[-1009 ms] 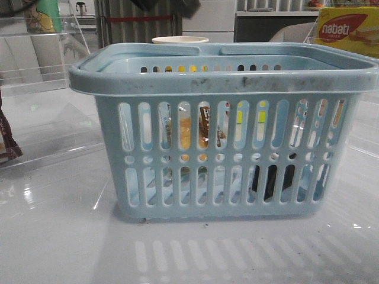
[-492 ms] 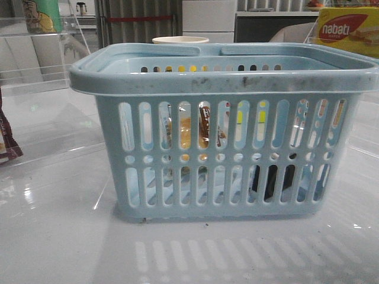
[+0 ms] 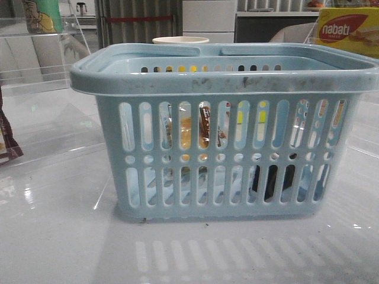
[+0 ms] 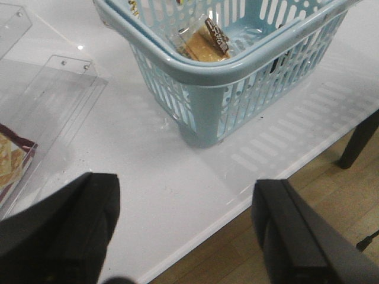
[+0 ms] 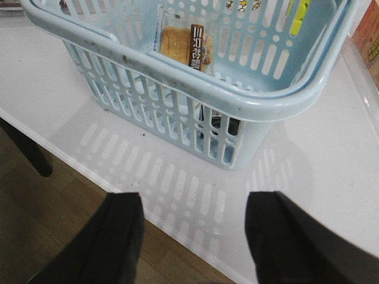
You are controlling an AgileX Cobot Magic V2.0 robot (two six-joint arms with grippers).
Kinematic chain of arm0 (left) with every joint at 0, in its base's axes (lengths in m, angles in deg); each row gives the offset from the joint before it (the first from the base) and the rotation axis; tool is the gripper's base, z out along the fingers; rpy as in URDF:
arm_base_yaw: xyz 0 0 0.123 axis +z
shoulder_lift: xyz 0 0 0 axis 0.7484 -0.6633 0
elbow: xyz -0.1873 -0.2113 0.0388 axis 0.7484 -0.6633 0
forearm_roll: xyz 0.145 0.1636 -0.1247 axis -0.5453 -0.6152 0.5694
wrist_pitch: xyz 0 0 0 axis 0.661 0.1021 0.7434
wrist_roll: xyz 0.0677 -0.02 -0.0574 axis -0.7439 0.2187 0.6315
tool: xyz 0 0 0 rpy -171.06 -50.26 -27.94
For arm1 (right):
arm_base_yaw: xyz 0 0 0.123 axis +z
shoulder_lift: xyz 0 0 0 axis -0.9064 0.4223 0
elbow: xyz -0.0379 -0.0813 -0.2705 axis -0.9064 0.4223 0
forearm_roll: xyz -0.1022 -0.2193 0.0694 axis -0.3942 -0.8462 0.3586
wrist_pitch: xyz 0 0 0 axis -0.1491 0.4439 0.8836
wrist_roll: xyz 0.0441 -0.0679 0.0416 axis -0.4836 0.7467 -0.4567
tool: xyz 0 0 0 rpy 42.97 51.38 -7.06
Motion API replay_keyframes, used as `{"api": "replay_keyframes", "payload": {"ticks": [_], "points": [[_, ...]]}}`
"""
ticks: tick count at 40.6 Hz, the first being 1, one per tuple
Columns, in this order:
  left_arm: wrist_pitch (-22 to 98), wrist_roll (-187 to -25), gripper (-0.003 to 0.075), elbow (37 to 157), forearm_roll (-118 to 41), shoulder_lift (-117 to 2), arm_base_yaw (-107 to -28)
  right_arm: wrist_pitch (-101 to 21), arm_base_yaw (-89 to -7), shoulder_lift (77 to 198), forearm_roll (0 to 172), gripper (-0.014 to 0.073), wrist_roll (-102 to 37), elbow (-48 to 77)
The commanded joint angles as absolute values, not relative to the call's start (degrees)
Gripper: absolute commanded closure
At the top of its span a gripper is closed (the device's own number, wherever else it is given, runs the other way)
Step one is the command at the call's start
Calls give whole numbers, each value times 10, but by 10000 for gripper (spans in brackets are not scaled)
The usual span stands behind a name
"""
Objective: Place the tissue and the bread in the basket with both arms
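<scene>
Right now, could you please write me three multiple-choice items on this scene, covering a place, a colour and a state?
1. Where is the bread?
A. in the basket
B. on the table beside it
C. in a gripper

2. What colour is the basket?
A. red
B. light blue
C. yellow

3. How do the left gripper and right gripper stand?
A. both shut on packs
B. one holds the bread
C. both open, holding nothing

Answers:
1 A, the packet lies inside the walls.
2 B, every view shows pale blue plastic.
3 C, the fingers stand wide apart over bare table.

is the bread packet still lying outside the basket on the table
No, the bread lies inside the basket, leaning against its far wall.
</scene>
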State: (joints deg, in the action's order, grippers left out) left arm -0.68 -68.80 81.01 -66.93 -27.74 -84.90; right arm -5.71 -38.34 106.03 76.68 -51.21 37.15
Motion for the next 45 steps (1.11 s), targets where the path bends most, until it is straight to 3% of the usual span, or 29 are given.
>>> {"api": "replay_keyframes", "payload": {"ticks": [1, 10, 14, 21, 26, 29, 45], "points": [[25, -669, 193, 809, -665, -241, -850, -96, -383, 1062, 764, 109, -508, 356], [25, -669, 200, 798, -663, -207, -850, -98, -383, 1062, 764, 109, -508, 356], [25, -669, 281, 797, -663, -207, -850, -95, -383, 1062, 764, 127, -508, 356], [55, -669, 510, 774, -663, -207, -850, -94, -383, 1062, 764, 351, -508, 356], [68, -669, 631, 755, -663, -207, -850, -94, -383, 1062, 764, 512, -508, 356], [70, -669, 624, 749, -663, -207, -850, -94, -383, 1062, 764, 578, -508, 356], [81, -671, 628, 747, -667, -207, -850, -98, -383, 1062, 764, 568, -508, 356]]}}
